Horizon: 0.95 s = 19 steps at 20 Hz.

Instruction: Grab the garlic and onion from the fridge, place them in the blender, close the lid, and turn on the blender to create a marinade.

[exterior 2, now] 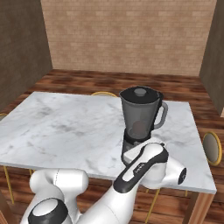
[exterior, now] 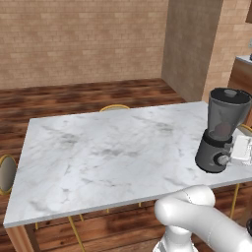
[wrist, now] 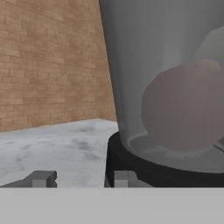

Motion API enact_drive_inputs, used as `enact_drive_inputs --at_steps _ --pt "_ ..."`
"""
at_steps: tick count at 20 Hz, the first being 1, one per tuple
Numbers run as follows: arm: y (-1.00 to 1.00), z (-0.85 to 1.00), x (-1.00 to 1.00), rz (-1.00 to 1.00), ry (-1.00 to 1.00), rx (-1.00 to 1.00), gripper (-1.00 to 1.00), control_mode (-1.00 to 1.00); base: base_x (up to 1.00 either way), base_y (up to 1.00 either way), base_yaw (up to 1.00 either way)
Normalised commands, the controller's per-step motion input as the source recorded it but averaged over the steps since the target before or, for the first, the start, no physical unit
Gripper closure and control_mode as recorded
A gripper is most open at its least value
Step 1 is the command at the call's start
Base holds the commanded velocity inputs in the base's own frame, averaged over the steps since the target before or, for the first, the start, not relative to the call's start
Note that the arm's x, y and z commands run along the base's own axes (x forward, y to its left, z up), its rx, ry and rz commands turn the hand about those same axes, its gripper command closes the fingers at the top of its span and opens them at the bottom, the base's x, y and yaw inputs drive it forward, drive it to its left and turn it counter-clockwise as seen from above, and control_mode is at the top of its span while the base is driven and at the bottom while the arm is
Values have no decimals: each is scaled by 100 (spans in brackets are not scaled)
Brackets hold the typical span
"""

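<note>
Sitting capped with lid point(exterior 2: 140, 92) — blender point(exterior 2: 139, 127) holds onion point(exterior 2: 138, 127) | gripper point(wrist: 81, 178) at base — grip unclear

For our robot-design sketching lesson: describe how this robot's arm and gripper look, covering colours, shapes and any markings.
The arm is built of glossy white, rounded tubular links with bulbous joints. A dark grey band with small pale lettering runs along the forearm, and dark round caps close the joint ends. The hand is a blocky white housing. The gripper ends in two small, square, dark grey finger tips. No cables show.
</note>
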Motion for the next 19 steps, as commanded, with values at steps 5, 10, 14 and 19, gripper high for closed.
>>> enact_drive_inputs --at_steps 5,10,14,19 --pt "-4 -1 -44 0 -9 0 -100 -100 0 0 0" --pt "-1 2 -54 0 -10 0 -100 -100 0 0 0" --pt "-3 17 -43 0 -9 0 -100 -100 0 0 0" --pt "0 20 -30 0 -4 0 -100 -100 0 0 0"
